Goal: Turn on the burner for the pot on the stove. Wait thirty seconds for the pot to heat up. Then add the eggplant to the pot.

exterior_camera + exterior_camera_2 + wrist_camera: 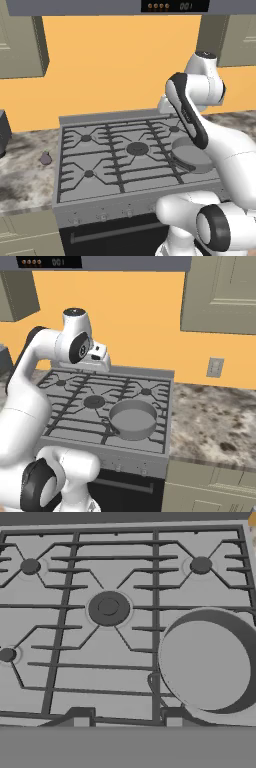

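Observation:
The grey stove lies below me with its grates bare except for the pot. The pot is an empty shallow grey pan on the front right grate, and it hides the burner beneath it. The eggplant is a small purple-grey lump on the marble counter left of the stove. My hand hovers high over the stove, apart from everything. My gripper is open, with nothing between its fingertips.
Small knobs line the stove's front. The large middle burner sits left of the pot. Marble counter runs to the right, with a wall outlet above. Cabinets hang overhead, and a dark object stands far left.

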Tool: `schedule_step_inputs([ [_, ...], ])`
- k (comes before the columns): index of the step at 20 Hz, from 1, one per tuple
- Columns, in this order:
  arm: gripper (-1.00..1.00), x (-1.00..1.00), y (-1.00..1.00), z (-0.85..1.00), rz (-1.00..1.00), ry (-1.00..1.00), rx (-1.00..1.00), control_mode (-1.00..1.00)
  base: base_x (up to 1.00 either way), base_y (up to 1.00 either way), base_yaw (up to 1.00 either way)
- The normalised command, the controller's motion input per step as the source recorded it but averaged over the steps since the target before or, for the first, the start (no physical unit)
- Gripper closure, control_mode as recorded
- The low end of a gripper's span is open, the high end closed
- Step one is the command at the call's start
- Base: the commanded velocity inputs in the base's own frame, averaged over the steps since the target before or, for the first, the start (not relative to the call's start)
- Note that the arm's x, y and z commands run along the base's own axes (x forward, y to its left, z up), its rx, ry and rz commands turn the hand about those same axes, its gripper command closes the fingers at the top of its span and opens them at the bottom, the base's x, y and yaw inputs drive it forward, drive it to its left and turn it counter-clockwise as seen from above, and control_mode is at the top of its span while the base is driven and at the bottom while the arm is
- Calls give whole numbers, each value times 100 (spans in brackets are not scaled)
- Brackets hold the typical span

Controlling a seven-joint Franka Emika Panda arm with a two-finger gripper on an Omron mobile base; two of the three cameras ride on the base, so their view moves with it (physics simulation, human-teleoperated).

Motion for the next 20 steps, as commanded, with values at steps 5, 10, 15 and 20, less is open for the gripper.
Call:
schedule_step_inputs([
  [5,-100,-40,-1,0,0,-9,0,-100,0,0,0],
  [10,-100,-74,-3,0,-2,-2,0,-100,0,0,0],
  [15,-100,-66,-18,-10,-3,0,0,-100,0,0,0],
  [20,-100,-50,-57,-31,0,0,1,-100,0,0,0],
])
